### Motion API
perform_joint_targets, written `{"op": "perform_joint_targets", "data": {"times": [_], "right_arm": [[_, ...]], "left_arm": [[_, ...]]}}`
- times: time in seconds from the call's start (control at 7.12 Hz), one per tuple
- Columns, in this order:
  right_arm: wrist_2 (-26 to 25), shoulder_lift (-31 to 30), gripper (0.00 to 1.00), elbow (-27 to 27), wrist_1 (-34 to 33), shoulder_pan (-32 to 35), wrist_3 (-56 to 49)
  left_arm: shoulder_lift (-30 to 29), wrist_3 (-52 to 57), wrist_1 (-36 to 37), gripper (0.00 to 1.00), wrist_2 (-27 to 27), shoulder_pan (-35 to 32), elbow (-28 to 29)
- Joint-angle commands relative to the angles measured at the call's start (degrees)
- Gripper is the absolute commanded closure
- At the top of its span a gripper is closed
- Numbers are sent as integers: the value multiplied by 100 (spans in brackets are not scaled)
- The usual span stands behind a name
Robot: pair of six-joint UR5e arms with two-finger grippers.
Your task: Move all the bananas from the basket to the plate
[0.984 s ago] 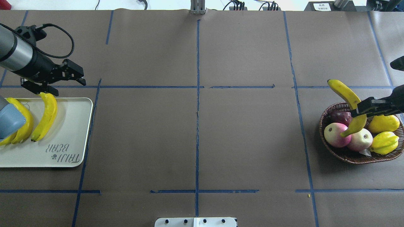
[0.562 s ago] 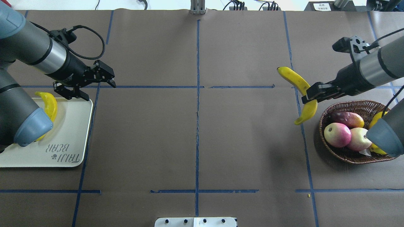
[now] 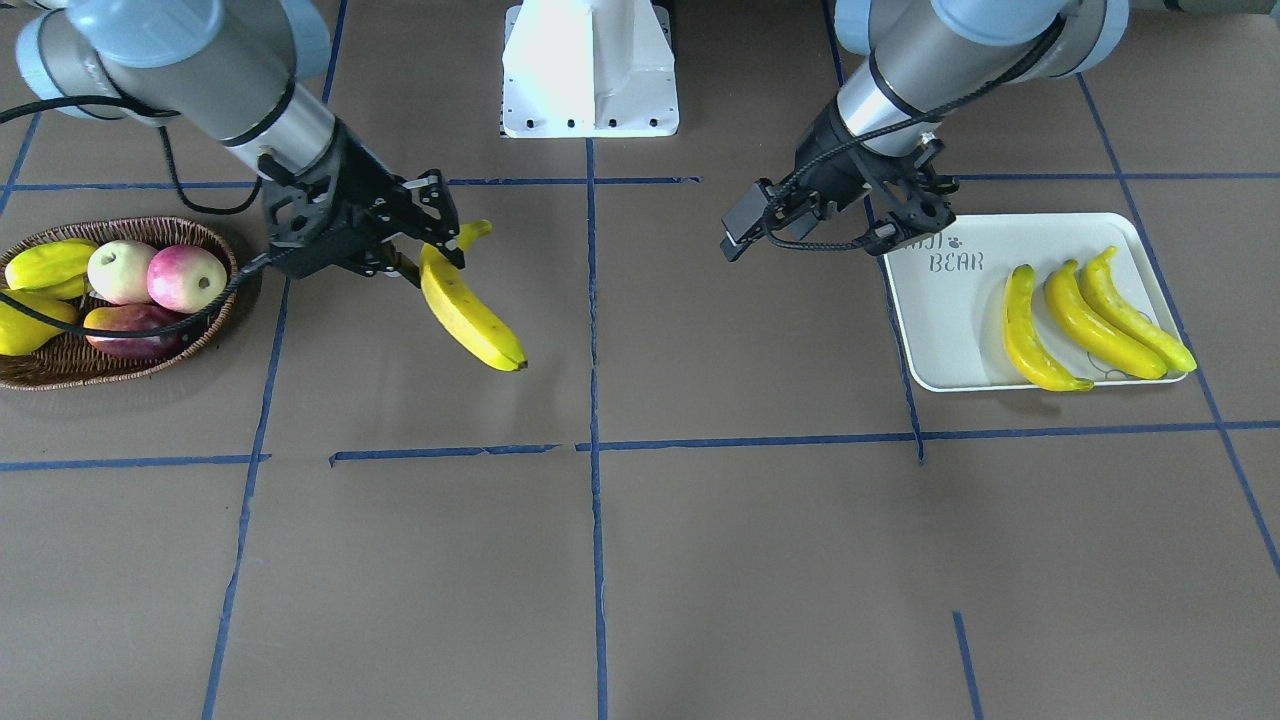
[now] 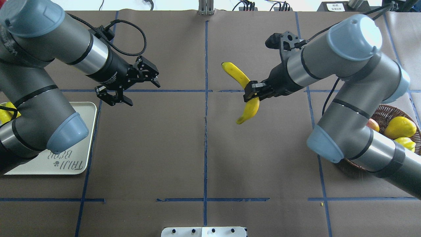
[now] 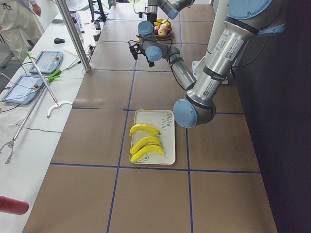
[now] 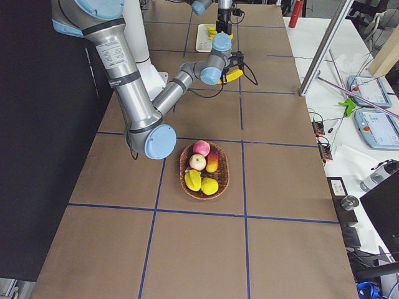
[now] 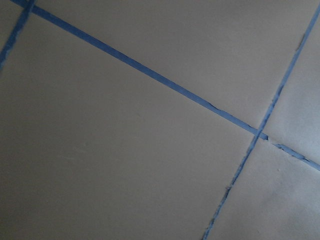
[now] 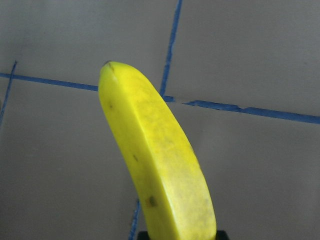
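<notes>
Banana: long, curved, glossy bright yellow banana (image 4: 236, 75) hangs in the air over the middle of the brown table (image 4: 164, 148), well apart from both containers.
Right fingers: the right fingers (image 4: 252, 89) pinch it near mid-length, and both ends stick out.
Left fingers: the left fingers (image 4: 152, 75) are spread wide and empty, just beyond the plate.
Plate: pale grey-white rectangular tray (image 3: 940, 330) holds three more bananas (image 3: 1085, 315) side by side.
Basket: oval brown wicker basket (image 3: 40, 375) shows only other fruit (image 3: 185, 278).
Risk: the smooth skin may swivel or slip in the pinch. A handover where the right fingers let go too early likely drops it on the table.
</notes>
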Motion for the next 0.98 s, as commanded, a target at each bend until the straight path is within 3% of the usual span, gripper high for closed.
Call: {"op": "perform_joint_targets", "data": {"times": [0.0,0.42,0.7,0.84], "right_arm": [[-825,745,100,-340,0,-672,533],[-1268,1048,100,-448,-209,-1175,851],[-1233,1336,100,-221,-1209,-1237,1028],[-1241,1346,100,-159,-1230,-1272,1080]], "left_arm": [[-464,-663,-268,0,24,118,327],[-537,-831,-277,0,347,197,461],[-537,-867,-286,0,489,311,513],[-545,-876,-286,0,498,338,566]]}}
